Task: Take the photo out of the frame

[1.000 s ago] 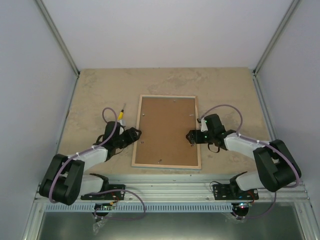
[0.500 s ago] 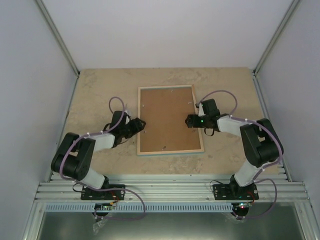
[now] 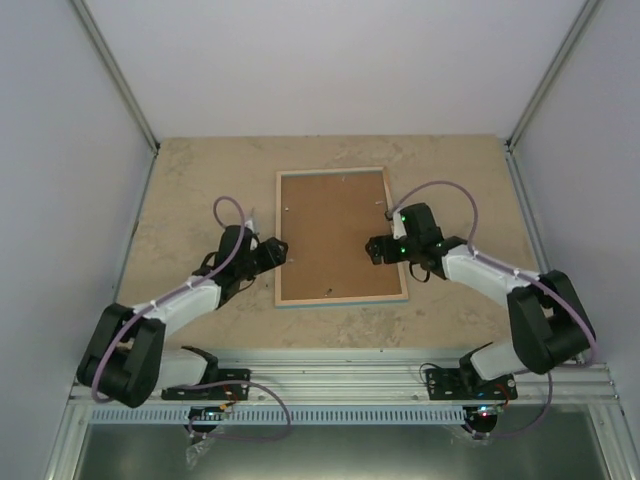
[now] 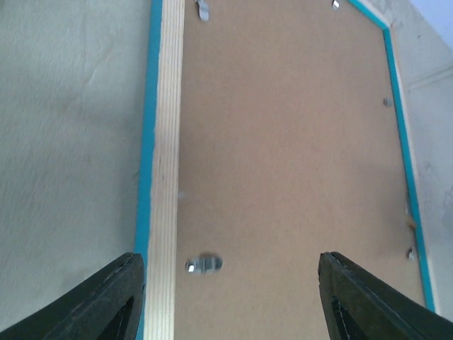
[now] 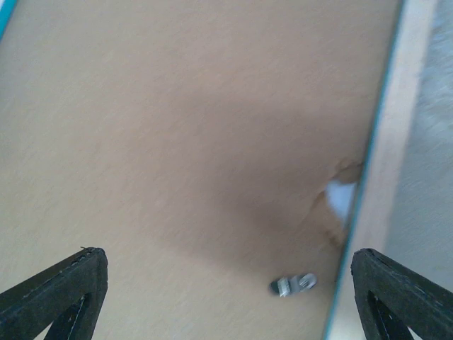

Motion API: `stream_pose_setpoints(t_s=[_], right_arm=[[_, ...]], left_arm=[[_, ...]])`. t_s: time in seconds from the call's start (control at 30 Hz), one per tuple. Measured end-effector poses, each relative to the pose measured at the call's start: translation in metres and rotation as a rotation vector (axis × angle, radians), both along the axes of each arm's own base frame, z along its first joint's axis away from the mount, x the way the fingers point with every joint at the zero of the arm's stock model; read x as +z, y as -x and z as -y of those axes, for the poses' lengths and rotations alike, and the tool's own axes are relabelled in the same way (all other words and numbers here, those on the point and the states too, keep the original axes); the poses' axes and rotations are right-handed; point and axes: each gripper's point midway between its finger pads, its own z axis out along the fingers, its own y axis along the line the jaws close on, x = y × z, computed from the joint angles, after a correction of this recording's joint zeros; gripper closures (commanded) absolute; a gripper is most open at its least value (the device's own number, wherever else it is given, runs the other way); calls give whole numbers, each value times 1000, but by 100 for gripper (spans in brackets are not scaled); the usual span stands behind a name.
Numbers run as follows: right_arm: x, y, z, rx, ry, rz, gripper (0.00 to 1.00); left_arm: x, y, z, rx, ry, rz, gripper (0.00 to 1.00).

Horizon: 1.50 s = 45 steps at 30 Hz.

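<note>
- Frame (image 3: 340, 301): lies face down at the middle of the table (image 3: 200, 170), pale wood rim up. A second ago it lay nearer the arm bases and skewed. Now it sits further toward 12 o'clock and turned slightly counterclockwise, and it has not moved in the last half second.
- Board (image 3: 335, 235): brown backing, seated inside the rim and covering the whole opening.
- Photo: not visible, presumably under the board and inside the frame.
- Left gripper (image 3: 283, 250): at the frame's 9 o'clock edge. Its jaws are spread wide and hold nothing, straddling the rim and the left clip (image 4: 204, 264). Its spread has narrowed slightly over the last second.
- Right gripper (image 3: 372, 250): at the frame's 3 o'clock side, now in over the board. Its jaws have widened over the last second and hold nothing.
- Right clip (image 5: 294, 285): a small metal tab near the board's edge, toward 5 o'clock in the right wrist view, blurred.
- Notch (image 5: 342, 195): a ragged gap in the board's edge at 3 o'clock in the same view, with something pale showing through.
- Judgement: the frame has been repositioned and both grippers are freed. The likely next step is turning the clips or prying at the notch. Removal has not yet begun.
</note>
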Motion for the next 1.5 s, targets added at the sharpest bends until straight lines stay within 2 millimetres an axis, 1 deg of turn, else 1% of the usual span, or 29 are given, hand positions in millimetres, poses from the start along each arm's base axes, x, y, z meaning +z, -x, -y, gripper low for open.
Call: stream_pose_setpoints(t_s=[0.17, 0.27, 0.33, 0.43, 0.53, 0.6, 0.73, 0.87, 0.97, 1.2, 1.37, 1.5], right_arm=[[3, 39, -20, 94, 12, 14, 5], [7, 58, -30, 142, 23, 30, 5], [10, 70, -38, 174, 29, 44, 5], [12, 82, -48, 213, 40, 59, 5], [11, 90, -55, 240, 57, 68, 5], [9, 94, -58, 252, 73, 70, 5], [-1, 101, -63, 273, 118, 64, 5], [-8, 105, -67, 294, 154, 61, 5], [-12, 107, -72, 320, 181, 67, 5], [-11, 119, -88, 402, 231, 112, 5], [-10, 141, -104, 500, 267, 154, 2], [-9, 163, -117, 583, 333, 206, 2]], left_arm=[[-12, 32, -1, -24, -50, -17, 36], [-25, 49, -8, -20, -90, -47, 38], [-30, 56, -11, -16, -110, -59, 40], [-34, 64, -10, -26, -130, -63, 43], [-39, 67, -7, -38, -154, -72, 46], [-48, 70, -5, -47, -180, -93, 49], [-60, 75, -6, -51, -221, -122, 56], [-62, 76, -1, -63, -236, -115, 63], [-62, 77, 3, -70, -242, -112, 70], [-61, 75, 3, -63, -260, -102, 89], [-60, 76, -1, -58, -294, -107, 99], [-53, 79, -4, -59, -303, -111, 100]])
